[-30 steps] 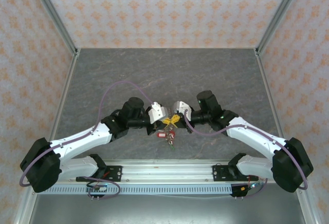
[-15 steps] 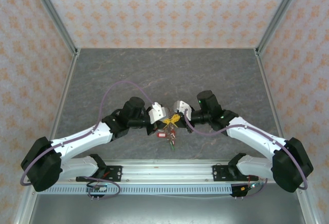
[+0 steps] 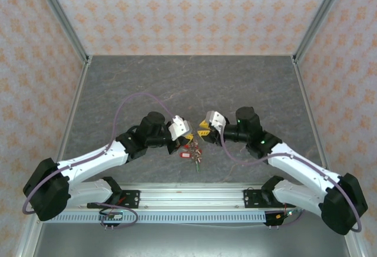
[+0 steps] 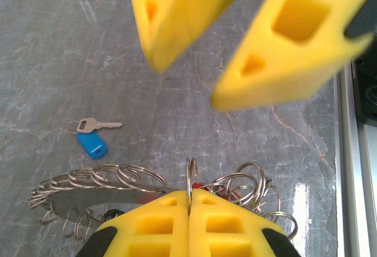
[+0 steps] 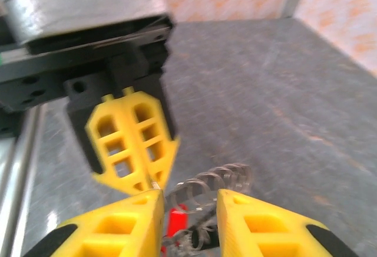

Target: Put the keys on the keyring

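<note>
Left claw: the left gripper (image 4: 189,200) has its yellow fingers pressed together on a thin split ring (image 4: 190,174), which stands upright out of the seam between them.
Right claw: the right gripper (image 5: 189,203) faces it with its fingers apart and nothing between them, tips just beside the clamped ring.
Keyring: the keyring (image 4: 94,178) trails below and right of the left gripper with its fringe of small loops. Whether it rests on the table (image 3: 188,86) cannot be told.
Loose key: a blue-tagged key (image 4: 91,144) lies flat on the table, near the keyring but apart from it.
Why held so: the pinch seems meant to steady one loop edge-on so the other claw can work at it.
Red tag: a red tag (image 5: 175,220) hangs among the loops under the right gripper's fingers.
Edges: the aluminium rail (image 3: 188,195) runs along the near edge of the table, well back from both wrists.
Open room: bare table stretches far ahead and to both sides, but the gap between the two claws is tight.
</note>
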`<action>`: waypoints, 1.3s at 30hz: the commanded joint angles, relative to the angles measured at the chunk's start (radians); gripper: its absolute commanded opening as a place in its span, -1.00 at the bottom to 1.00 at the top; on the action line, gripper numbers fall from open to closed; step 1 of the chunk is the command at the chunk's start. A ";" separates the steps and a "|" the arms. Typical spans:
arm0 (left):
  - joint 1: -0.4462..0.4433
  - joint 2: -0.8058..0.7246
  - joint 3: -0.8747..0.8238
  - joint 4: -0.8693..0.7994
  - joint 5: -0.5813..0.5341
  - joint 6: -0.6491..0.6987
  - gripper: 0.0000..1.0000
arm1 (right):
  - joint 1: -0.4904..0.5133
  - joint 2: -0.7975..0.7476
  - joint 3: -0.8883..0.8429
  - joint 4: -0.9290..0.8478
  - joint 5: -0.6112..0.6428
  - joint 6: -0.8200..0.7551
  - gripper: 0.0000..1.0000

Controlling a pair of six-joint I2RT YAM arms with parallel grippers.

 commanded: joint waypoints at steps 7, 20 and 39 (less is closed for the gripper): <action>-0.006 -0.020 0.034 -0.003 -0.105 -0.016 -1.00 | -0.056 0.026 -0.008 0.144 0.645 0.375 -0.84; -0.006 -0.037 0.030 0.001 -0.112 -0.043 -1.00 | -0.242 0.387 0.256 -0.294 0.345 0.755 -0.69; -0.006 -0.041 0.034 -0.006 -0.112 -0.058 -1.00 | -0.197 0.720 0.521 -0.531 0.319 0.703 -0.45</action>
